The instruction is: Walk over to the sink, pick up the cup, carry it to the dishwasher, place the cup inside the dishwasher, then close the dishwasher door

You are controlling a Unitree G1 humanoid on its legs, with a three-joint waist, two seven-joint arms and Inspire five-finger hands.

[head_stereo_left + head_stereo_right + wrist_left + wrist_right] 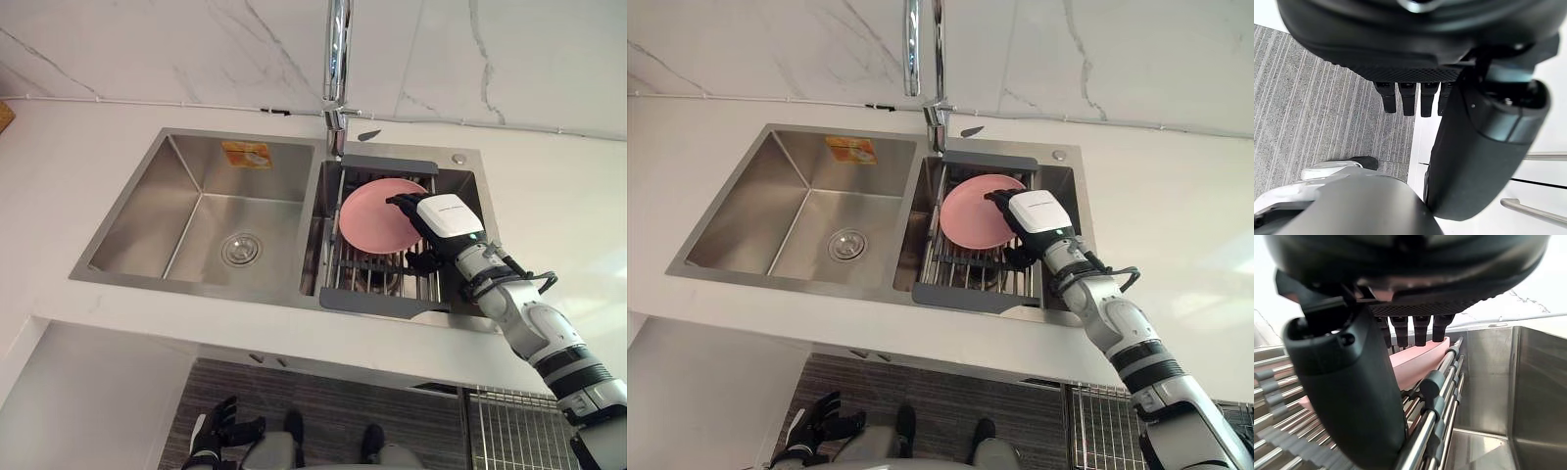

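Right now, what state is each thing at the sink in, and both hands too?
pink plate, lying on the rack, not lifted.
rack, set across the right basin of the sink.
faucet, no water running that I can see.
right hand, at the plate's right edge; grip not clear.
left hand, open, hanging low near the floor, holding nothing.

Right hand [1038, 223] sits at the pink plate [965, 215] on the sink rack [960, 272], apparently touching its rim
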